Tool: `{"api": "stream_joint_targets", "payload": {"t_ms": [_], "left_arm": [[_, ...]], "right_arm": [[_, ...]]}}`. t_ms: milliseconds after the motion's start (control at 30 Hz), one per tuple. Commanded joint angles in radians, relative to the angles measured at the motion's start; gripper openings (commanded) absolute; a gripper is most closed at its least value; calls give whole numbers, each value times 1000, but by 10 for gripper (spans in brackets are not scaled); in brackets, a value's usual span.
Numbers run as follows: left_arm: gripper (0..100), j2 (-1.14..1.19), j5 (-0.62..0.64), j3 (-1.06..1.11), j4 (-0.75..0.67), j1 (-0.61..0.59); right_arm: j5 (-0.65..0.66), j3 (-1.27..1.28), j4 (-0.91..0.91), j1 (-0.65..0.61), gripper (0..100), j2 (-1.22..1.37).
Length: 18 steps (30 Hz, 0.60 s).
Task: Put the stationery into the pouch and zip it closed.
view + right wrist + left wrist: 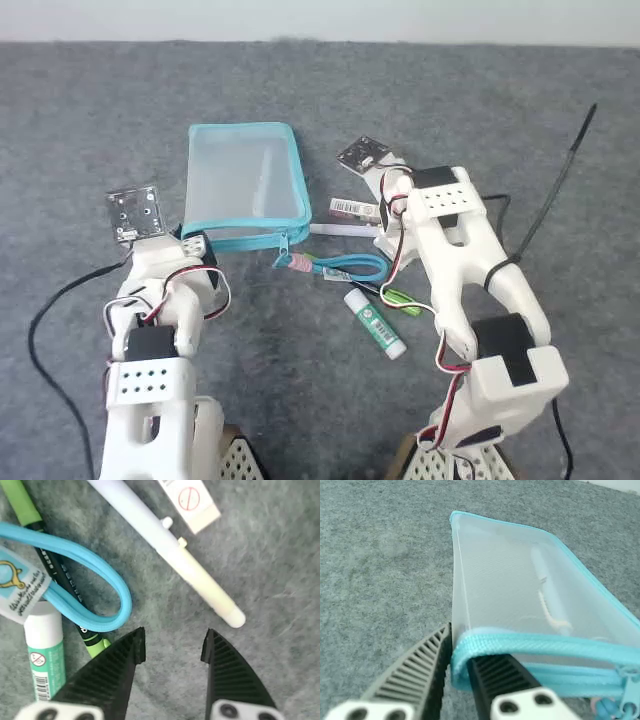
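We see the pouch (245,185) lying flat on the grey mat (500,120), zip edge toward the arms. The left claw (460,652) is clenched on the pouch's near corner, the teal zip band pinched between its two ribbed fingers (427,667). The rest of the pouch stretches away from that claw. The slider (282,245) sits at the far end of the zip edge, on the side where the stationery lies.

The stationery is loose on the mat beside the pouch, none of it gripped. The right claw (175,640) hangs over it, released, jaws spread with bare mat between them. The pale pen (165,545) lies just ahead of that claw, its rounded end near one fingertip but not touching. The eraser (190,500) lies just beyond the pen. A blue strap (100,565) loops across a green marker (22,505), whose tip pokes out near the other fingertip. The glue stick (45,655) lies beside that finger, close under the strap's tag.
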Motion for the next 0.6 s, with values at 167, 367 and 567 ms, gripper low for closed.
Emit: {"api": "stream_joint_targets", "payload": {"t_ms": [167,367,567], "left_arm": [[13,-34,-8,-56,-31,8],[13,-29,-9,-56,-31,8],[13,-29,-9,-56,-29,11]], "right_arm": [[100,-8,-133,35,191,-64],[443,-11,-185,65,194,-56],[562,-29,-222,77,194,58]]}}
